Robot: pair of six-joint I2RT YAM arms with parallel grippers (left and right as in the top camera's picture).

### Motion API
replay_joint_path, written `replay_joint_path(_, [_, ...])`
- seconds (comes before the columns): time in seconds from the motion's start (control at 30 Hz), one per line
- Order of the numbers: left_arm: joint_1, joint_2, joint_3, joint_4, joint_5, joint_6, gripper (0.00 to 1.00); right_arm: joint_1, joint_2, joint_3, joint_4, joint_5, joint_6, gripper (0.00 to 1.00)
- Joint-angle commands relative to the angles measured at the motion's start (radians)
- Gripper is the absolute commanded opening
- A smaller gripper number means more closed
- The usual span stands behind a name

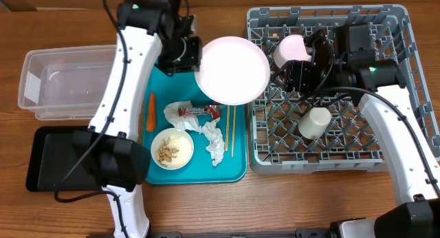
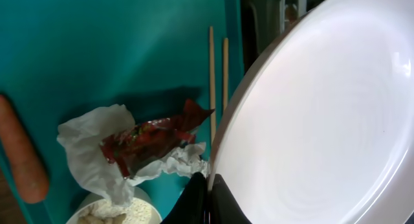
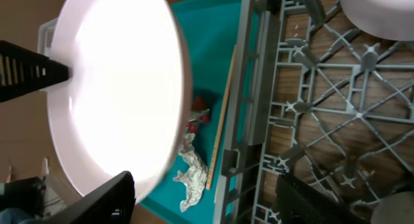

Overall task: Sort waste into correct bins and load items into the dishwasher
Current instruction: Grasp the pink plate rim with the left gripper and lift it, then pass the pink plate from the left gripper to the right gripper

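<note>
Plate-loading step: the left tool [image 1: 194, 59] pinches the plate [image 1: 232, 69] by its rim, above the tray [image 1: 237, 162], beside the rack [image 1: 323, 164]. The right tool [image 1: 292, 73] hangs spread; next probably a handover or slotting between pegs.

- Overhead looks straight down from well above the whole table [image 1: 206, 205]: teal tray [image 1: 238, 166] at centre, dish rack [image 1: 323, 162] toward 3 o'clock.
- Left wrist hangs close over the tray, with the plate [image 2: 323, 120] filling 3 o'clock.
- Right wrist, seemingly above the rack, faces the plate at 9 o'clock.
- All three views share the plate and the chopsticks [image 1: 229, 130].
</note>
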Motion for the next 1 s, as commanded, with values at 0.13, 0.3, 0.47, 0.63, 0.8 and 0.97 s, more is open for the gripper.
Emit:
replay_joint_path(0.13, [-0.043, -0.024, 0.020, 0.006, 0.032, 0.030, 0.04, -0.001, 0.002, -0.005, 0.008, -0.034, 0.002, 0.64])
replay_joint_path(0.3, [-0.060, -0.024, 0.020, 0.015, 0.047, 0.030, 0.04, -0.001, 0.002, -0.005, 0.011, -0.034, 0.001, 0.55])
replay_joint_path(0.47, [-0.061, -0.024, 0.020, 0.016, 0.097, 0.031, 0.04, -0.001, 0.002, -0.005, 0.011, -0.034, 0.001, 0.55])
replay_joint_path(0.63, [-0.061, -0.024, 0.020, 0.019, 0.121, 0.038, 0.04, -0.001, 0.002, -0.005, 0.012, -0.033, 0.001, 0.53])
replay_joint_path(0.8, [-0.061, -0.024, 0.020, 0.018, 0.130, 0.038, 0.04, -0.001, 0.002, -0.005, 0.012, -0.033, 0.000, 0.41])
replay_joint_path(0.97, [-0.061, -0.024, 0.020, 0.015, 0.129, 0.040, 0.04, -0.001, 0.002, -0.005, 0.012, -0.014, 0.001, 0.23])
